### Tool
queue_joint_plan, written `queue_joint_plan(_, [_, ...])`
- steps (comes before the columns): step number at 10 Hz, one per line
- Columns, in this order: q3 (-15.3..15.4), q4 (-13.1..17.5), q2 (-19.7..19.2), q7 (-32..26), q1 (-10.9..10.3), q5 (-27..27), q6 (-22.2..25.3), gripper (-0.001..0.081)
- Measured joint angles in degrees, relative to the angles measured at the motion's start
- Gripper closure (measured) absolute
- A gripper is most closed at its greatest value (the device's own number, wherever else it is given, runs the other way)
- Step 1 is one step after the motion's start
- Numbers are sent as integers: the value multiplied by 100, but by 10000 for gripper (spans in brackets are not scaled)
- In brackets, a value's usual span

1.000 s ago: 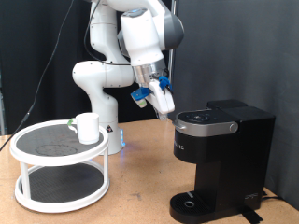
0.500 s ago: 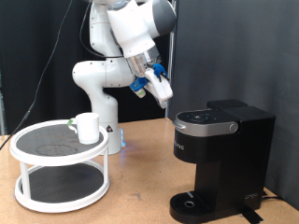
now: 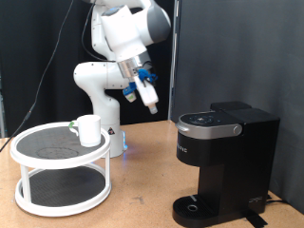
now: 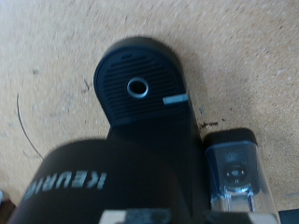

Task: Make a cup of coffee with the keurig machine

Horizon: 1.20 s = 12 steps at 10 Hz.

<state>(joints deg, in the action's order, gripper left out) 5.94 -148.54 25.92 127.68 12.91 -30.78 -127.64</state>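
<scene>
Up and toward the exterior view's left of the keurig machine (image 3: pixel 226 161), well apart from its lid: the gripper (image 3: pixel 150 99), white fingers pointing down and slanting toward the machine, nothing visible between them. Whether those fingers stand apart or together: cannot tell, too small and seen edge-on.

On the wooden table (image 3: pixel 142 180), at the exterior view's right: the black coffee maker, lid closed, silver-rimmed top panel facing up, round drip tray (image 3: pixel 197 208) at its base with nothing standing on it.

Far to the exterior view's left of the machine, also left of and lower than the gripper, well apart from both: the white cup (image 3: pixel 89 129), upright on the top shelf of a two-tier white round rack (image 3: pixel 61 166), near that shelf's right-hand edge, its green-topped handle on its left side.

Behind the rack, between it and the machine: the arm's white base (image 3: pixel 98 90), with a faint blue glow on the table at its foot.

From the wrist view, looking down onto the keurig machine (image 4: pixel 121 177): slotted drip tray (image 4: pixel 140 86) with a round centre hole, KEURIG lettering on the dark front below it, clear water tank (image 4: pixel 238 177) at the side, tan table surface (image 4: pixel 56 47) all around. Fingertips visible as light blurred shapes along the bottom edge of that view.
</scene>
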Motion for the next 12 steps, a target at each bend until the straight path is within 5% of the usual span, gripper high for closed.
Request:
queue_joint_plan(2, [-40, -463, 472, 30, 98, -153, -395, 806])
queue_joint_plan(6, [-45, -552, 530, 916, 176, -188, -136, 806])
queue_joint_plan(12, [-600, -871, 1409, 1028, 772, 301, 942, 806])
